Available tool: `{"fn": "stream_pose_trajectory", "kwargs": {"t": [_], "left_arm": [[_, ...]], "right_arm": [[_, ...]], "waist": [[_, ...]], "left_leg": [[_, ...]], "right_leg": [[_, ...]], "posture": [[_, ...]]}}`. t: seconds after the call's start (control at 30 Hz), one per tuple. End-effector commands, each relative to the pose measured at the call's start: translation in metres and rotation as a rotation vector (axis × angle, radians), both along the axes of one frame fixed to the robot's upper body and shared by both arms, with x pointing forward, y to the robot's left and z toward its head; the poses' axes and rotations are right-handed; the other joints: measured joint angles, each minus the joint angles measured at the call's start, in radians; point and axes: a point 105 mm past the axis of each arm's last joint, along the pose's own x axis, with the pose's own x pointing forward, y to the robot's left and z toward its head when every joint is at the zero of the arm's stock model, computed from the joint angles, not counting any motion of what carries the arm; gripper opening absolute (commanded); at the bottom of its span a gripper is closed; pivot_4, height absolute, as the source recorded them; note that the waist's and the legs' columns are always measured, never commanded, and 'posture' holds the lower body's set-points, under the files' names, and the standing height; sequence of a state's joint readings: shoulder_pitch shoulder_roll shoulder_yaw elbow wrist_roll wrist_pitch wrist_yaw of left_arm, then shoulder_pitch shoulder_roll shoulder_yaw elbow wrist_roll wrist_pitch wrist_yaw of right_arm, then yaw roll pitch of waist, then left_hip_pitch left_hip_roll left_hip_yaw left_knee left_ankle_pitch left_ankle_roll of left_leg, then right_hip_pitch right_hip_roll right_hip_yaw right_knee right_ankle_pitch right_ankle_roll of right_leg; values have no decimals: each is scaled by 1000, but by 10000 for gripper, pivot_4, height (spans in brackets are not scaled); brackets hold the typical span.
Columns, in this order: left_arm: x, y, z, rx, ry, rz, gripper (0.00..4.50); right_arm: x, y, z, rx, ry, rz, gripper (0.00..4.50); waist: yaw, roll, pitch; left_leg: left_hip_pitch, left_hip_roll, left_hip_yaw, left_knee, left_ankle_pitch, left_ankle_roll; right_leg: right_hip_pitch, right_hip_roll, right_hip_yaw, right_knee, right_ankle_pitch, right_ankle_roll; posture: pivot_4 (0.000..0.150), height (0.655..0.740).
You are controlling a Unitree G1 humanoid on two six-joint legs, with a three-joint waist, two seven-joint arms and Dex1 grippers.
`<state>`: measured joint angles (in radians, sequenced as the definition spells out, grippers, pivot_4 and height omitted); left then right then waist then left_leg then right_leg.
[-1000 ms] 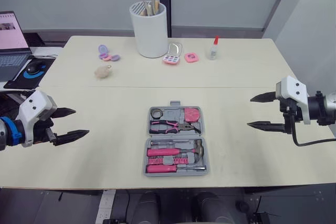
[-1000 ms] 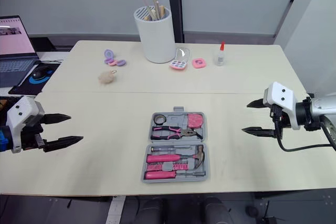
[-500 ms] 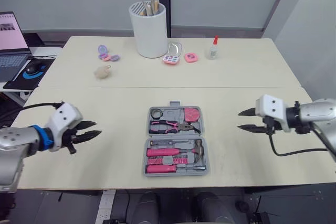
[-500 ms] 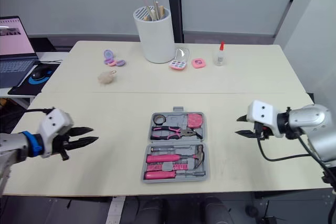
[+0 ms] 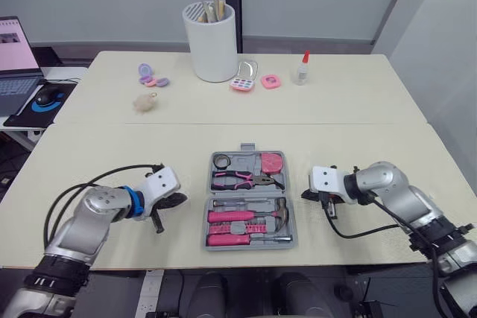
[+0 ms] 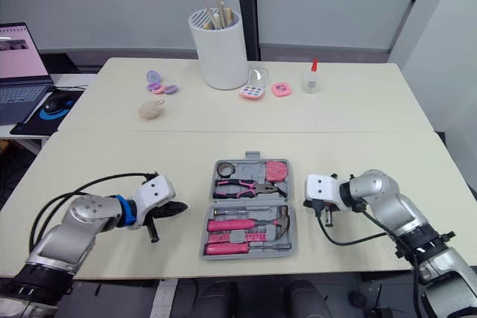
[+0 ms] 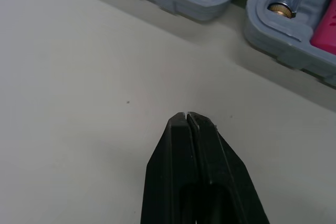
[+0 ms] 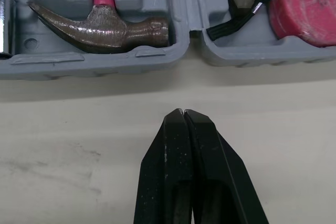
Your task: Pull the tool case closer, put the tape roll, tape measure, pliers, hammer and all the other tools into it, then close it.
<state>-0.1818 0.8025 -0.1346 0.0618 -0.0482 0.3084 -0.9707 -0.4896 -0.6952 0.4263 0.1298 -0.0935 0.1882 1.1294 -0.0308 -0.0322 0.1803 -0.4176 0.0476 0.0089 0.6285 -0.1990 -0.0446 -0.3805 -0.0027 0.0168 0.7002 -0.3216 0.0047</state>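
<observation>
The grey tool case (image 5: pixel 250 240) lies open on the table's near middle. In it sit a black tape roll (image 5: pixel 221 160), a pink tape measure (image 5: pixel 273 161), pliers (image 5: pixel 242 179), a hammer (image 5: pixel 280 211) and pink-handled screwdrivers (image 5: pixel 231 216). My left gripper (image 5: pixel 179 200) is shut and empty, low over the table just left of the case. My right gripper (image 5: pixel 305 195) is shut and empty just right of it. In the right wrist view its tips (image 8: pixel 182 113) point at the case wall below the hammer head (image 8: pixel 105 27). In the left wrist view the tips (image 7: pixel 187 116) face the case's edge (image 7: pixel 210 9).
At the back stand a white holder (image 5: pixel 212 42) with sticks, a glue bottle (image 5: pixel 302 70), pink compacts (image 5: pixel 244 81), purple pieces (image 5: pixel 151 76) and a fluffy ball (image 5: pixel 145 102). A laptop (image 5: pixel 13 57) and mouse (image 5: pixel 48 94) sit on a side table at far left.
Both arms swung inward from the table's sides to the case's left and right edges. Both grippers went from open to shut.
</observation>
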Motion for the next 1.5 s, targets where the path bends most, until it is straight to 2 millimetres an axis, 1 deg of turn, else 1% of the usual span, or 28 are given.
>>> {"fn": "stream_pose_trajectory", "kwargs": {"t": [0.03, 0.13, 0.2, 0.37, 0.43, 0.5, 0.6, 0.83, 1.07, 1.27, 1.5], "left_arm": [[3, -13, -1, 5, -12, -34, 0], [11, -26, -8, -7, -22, -33, 0], [14, -34, -11, -14, -19, -45, 0], [12, -69, -11, -84, 7, -105, 0], [12, -79, -10, -98, 8, -122, 0], [11, -85, -10, -106, 9, -136, 0], [8, -89, -10, -104, 15, -156, 0], [-6, -97, -9, -107, 45, -218, 0], [-15, -104, -12, -111, 77, -246, 0], [-23, -103, -17, -105, 112, -258, 0], [-28, -101, -18, -97, 119, -249, 0]], "right_arm": [[8, 10, 4, -8, -42, 27, 241], [12, 27, 3, 16, -39, 52, 241], [13, 34, 3, 22, -42, 65, 241], [15, 47, 2, 35, -32, 87, 241], [12, 50, 2, 43, -22, 96, 241], [10, 52, 3, 51, -16, 99, 241], [6, 54, 3, 65, -4, 97, 241], [-13, 51, -1, 70, 35, 92, 241], [-29, 55, 0, 98, 62, 74, 241], [-34, 52, -3, 97, 74, 48, 241], [-38, 52, -3, 100, 77, 43, 241]], "waist": [[1, 0, 0], [2, 0, 0], [4, 0, 0], [4, 0, -1], [4, 1, -2], [5, 2, -3], [7, 2, -4], [8, 2, -4], [7, 2, -4], [4, 2, -4], [4, 2, -4]], "left_leg": [[0, 0, 0, 0, 0, 0], [1, 0, -1, 0, 0, 0], [1, -1, -1, 1, 0, 0], [1, -1, -1, 1, 0, 0], [2, -1, -1, 1, 0, 0], [2, -1, -1, 1, 0, 0], [2, -2, -1, 2, 0, 0], [1, -3, -3, 1, 0, 0], [1, -3, -3, 1, 0, 0], [2, -2, -3, 1, 0, 0], [2, -2, -3, 1, 0, 0]], "right_leg": [[0, 0, 0, 0, 0, 0], [1, 0, -1, 1, 0, 0], [1, 0, -1, 2, 0, 0], [1, 0, 0, 3, 0, 0], [1, 0, 0, 3, 0, 0], [1, 0, 0, 4, 0, 0], [2, -1, -1, 3, 0, 0], [2, -1, 0, 3, 0, 0], [3, 0, -1, 3, 0, 0], [3, 0, -1, 2, 0, 0], [3, 0, -1, 2, 0, 1]], "posture": [[1500, 7400], [1500, 7400], [1500, 7400], [1500, 7400], [1500, 7400], [1500, 7400], [1500, 7400], [1500, 7400], [1500, 7400], [1500, 7400], [1500, 7400]]}}
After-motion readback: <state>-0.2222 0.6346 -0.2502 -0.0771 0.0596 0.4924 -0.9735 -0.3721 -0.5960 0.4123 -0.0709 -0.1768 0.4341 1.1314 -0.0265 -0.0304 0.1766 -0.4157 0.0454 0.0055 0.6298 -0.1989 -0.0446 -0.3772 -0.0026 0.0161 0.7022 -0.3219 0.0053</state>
